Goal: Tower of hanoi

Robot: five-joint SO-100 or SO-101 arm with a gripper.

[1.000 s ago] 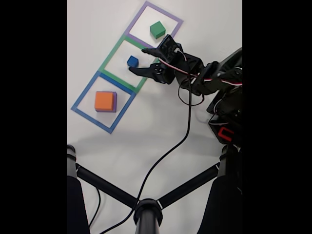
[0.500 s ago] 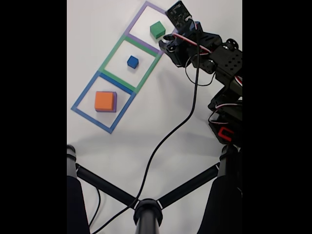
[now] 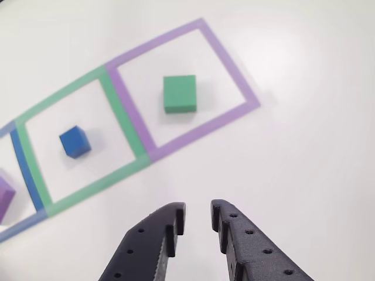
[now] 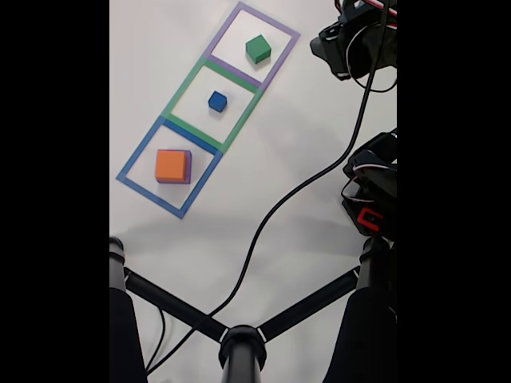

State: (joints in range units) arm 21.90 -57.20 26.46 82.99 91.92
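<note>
Showing at the bottom edge of the other view, the black two-fingered pincer [image 3: 197,213] is being held above the white table [image 3: 304,117] with its jaws slightly parted and nothing gripped between them. Beyond its tips, in the same view, three taped squares are being seen in a row. The small matte blue foam cube [image 3: 75,142] is sitting inside the green tape square [image 3: 126,172], and the larger matte green foam block [image 3: 179,93] is resting inside the purple tape square [image 3: 234,64], both well apart from the pincer. At the left edge, a corner of the flat purple foam block [image 3: 4,196] is being cut off by the frame. In the fixed view, the salmon-orange foam block [image 4: 171,165] is lying on top of that purple block, inside the blue tape square [image 4: 136,155]. A black cable [image 4: 279,207] is trailing across the table.
</note>
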